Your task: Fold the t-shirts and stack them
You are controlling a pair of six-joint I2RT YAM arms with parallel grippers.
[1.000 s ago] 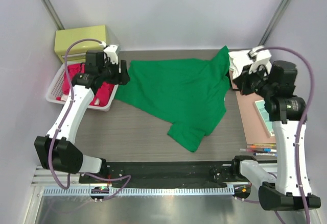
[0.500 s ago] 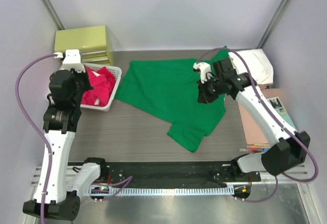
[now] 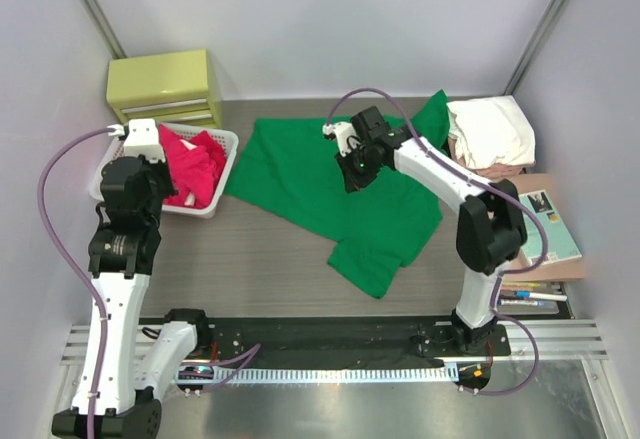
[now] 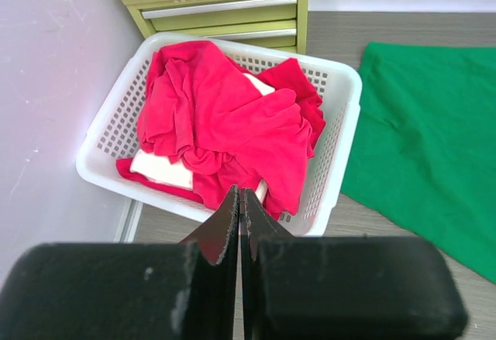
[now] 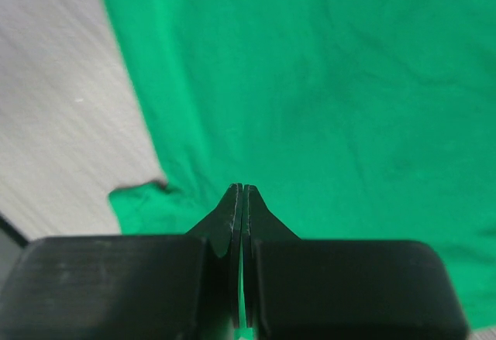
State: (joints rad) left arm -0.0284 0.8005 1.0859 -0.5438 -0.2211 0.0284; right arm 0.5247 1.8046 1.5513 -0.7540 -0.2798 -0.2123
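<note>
only overhead: white shirts (image 3: pixel 488 131), seemingly folded.

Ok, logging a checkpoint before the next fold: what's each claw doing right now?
Left claw: closed, empty, above the basket of red shirts.
Right claw: closed, empty, over the green t-shirt.

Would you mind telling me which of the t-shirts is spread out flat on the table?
The green t-shirt, laid open in the middle; the red ones are crumpled in the white basket, and the pale ones sit piled at the far right.
</note>
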